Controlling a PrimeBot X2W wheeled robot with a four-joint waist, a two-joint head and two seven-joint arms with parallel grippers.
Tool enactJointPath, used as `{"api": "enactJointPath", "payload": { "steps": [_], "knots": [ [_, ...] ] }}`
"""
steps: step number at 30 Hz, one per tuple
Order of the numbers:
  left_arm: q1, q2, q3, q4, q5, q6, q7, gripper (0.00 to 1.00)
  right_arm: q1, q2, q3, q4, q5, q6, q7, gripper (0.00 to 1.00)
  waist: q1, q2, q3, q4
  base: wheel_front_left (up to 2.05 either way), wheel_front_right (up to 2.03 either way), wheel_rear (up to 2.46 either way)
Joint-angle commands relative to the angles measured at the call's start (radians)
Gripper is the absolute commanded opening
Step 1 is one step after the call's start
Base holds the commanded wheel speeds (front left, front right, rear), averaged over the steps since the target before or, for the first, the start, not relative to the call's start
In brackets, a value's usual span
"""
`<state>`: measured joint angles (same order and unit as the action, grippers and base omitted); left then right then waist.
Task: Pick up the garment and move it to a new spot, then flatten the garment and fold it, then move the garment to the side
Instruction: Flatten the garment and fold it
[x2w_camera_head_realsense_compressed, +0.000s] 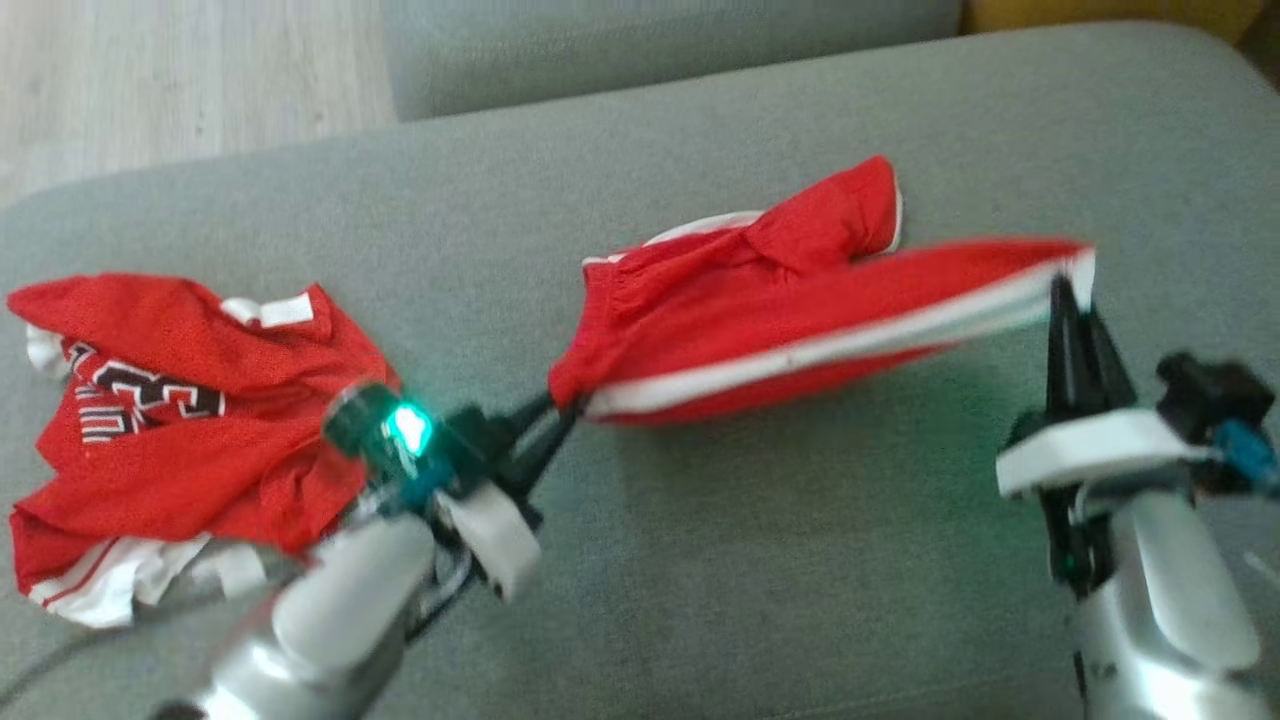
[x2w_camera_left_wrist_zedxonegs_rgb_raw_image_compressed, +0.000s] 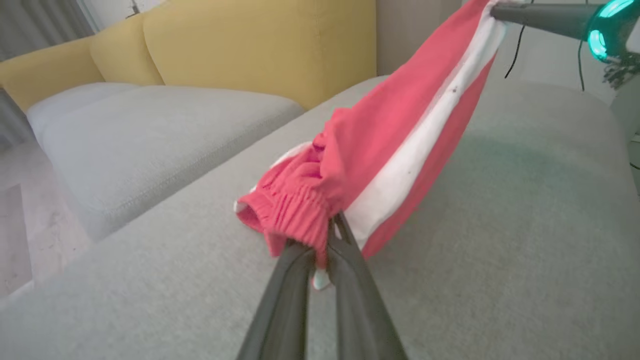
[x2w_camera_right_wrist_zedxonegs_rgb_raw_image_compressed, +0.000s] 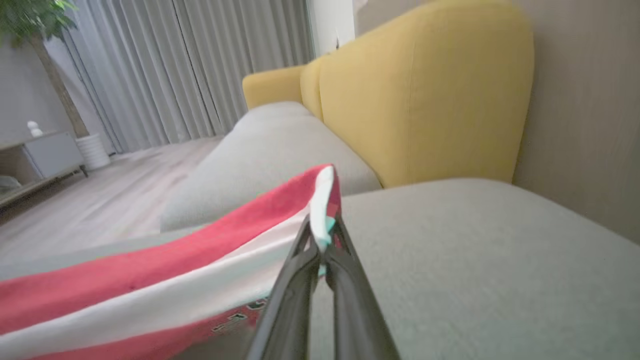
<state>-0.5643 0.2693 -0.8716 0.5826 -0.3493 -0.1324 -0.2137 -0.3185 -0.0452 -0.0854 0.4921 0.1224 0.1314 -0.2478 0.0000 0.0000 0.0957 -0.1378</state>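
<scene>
Garment: your red shorts with the white side stripe hang stretched between the two grippers, over the middle of the grey cushion. The striped edge is lifted clear of the fabric below and casts a soft shadow there. The far leg slumps behind it in the head view and seems to rest on the cushion.
Left gripper: you have the left gripper pinched tight on the gathered elastic waistband end. In the left wrist view its dark fingers converge, with red cloth and a scrap of white bunched between the tips.
Right gripper: your right gripper is clamped on the opposite end, at the white hem of the leg. The right wrist view shows the tips closed, with the white edge standing up between them.
Stripe: it runs as a nearly straight band from one grip to the other.
Second item: a crumpled red jersey with black-and-white lettering lies on the cushion's left part, beside your left arm and apart from the shorts.
Surroundings: a yellow backrest rises behind the cushion, with pale wood floor and grey curtains beyond.
Blur: the right end smears in the head view, so you cannot read fine hem detail there.
</scene>
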Motion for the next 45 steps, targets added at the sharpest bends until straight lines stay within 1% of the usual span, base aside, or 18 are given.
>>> {"api": "enactJointPath", "payload": {
  "steps": [1, 8, 14, 17, 21, 23, 26, 29, 33, 35, 38, 41, 43, 45],
  "knots": [
    [-0.106, 0.044, 0.021, -0.050, -0.029, 0.002, 0.015, 0.00, -0.070, -0.005, 0.035, -0.063, 0.008, -0.001, -0.012, 0.00, 0.0000, 0.0000, -0.025, -0.004, 0.00, 0.00, 0.00],
    [-0.306, 0.143, -0.030, -0.142, -0.195, 0.002, 0.130, 0.00, -0.189, -0.008, 0.071, -0.136, 0.019, -0.001, 0.045, 0.00, 0.0000, 0.0000, -0.077, -0.007, 0.00, 0.00, 0.00],
    [-0.427, 0.197, -0.048, -0.209, -0.358, 0.002, 0.212, 0.00, -0.278, -0.037, 0.093, -0.175, 0.041, -0.001, 0.092, 0.00, 0.0000, 0.0000, -0.098, -0.001, 0.00, 0.00, 0.00],
    [-0.442, 0.222, -0.052, -0.237, -0.414, 0.002, 0.233, 0.00, -0.278, -0.047, 0.100, -0.194, 0.054, -0.001, 0.115, 0.00, 0.0000, 0.0000, -0.107, 0.004, 0.00, 0.00, 0.00],
    [-0.411, 0.253, -0.057, -0.287, -0.490, 0.002, 0.279, 0.00, -0.243, -0.066, 0.106, -0.234, 0.070, -0.001, 0.157, 0.00, 0.0000, 0.0000, -0.107, 0.015, 0.00, 0.00, 0.00],
    [-0.400, 0.260, -0.058, -0.300, -0.509, 0.002, 0.293, 0.00, -0.233, -0.071, 0.108, -0.246, 0.071, -0.001, 0.168, 0.00, 0.0000, 0.0000, -0.103, 0.017, 0.00, 0.00, 0.00],
    [-0.377, 0.285, -0.050, -0.328, -0.552, 0.005, 0.327, 0.00, -0.215, -0.089, 0.120, -0.273, 0.073, -0.001, 0.201, 0.00, 0.0000, 0.0000, -0.083, 0.022, 0.00, 0.00, 0.00],
    [-0.386, 0.303, -0.033, -0.348, -0.567, 0.024, 0.346, 0.00, -0.229, -0.107, 0.143, -0.290, 0.072, -0.001, 0.232, 0.00, 0.0000, 0.0000, -0.036, 0.020, 0.00, 0.00, 0.00],
    [-0.446, 0.300, -0.004, -0.358, -0.590, 0.042, 0.386, 0.00, -0.334, -0.164, 0.211, -0.260, 0.044, -0.001, 0.249, 0.00, 0.0000, 0.0000, 0.059, 0.014, 0.00, 0.00, 0.00],
    [-0.502, 0.295, 0.009, -0.337, -0.588, 0.047, 0.410, 0.00, -0.418, -0.174, 0.246, -0.223, 0.047, -0.001, 0.251, 0.00, 0.0000, 0.0000, 0.117, 0.005, 0.00, 0.00, 0.00],
    [-0.598, 0.270, 0.028, -0.253, -0.569, 0.052, 0.416, 0.00, -0.558, -0.167, 0.293, -0.123, 0.064, -0.001, 0.228, 0.00, 0.0000, 0.0000, 0.180, -0.013, 0.00, 0.00, 0.00],
    [-0.719, 0.224, 0.047, -0.131, -0.532, 0.055, 0.384, 0.00, -0.713, -0.152, 0.305, 0.011, 0.056, -0.001, 0.176, 0.00, 0.0000, 0.0000, 0.232, -0.026, 0.00, 0.00, 0.00],
    [-0.799, 0.190, 0.063, -0.051, -0.506, 0.058, 0.339, 0.00, -0.816, -0.135, 0.291, 0.103, 0.034, -0.001, 0.119, 0.00, 0.0000, 0.0000, 0.256, -0.037, 0.00, 0.00, 0.00],
    [-0.866, 0.161, 0.076, 0.019, -0.485, 0.056, 0.288, 0.00, -0.905, -0.112, 0.250, 0.194, 0.008, -0.001, 0.061, 0.00, 0.0000, 0.0000, 0.269, -0.045, 0.00, 0.00, 0.00]
  ]
}}
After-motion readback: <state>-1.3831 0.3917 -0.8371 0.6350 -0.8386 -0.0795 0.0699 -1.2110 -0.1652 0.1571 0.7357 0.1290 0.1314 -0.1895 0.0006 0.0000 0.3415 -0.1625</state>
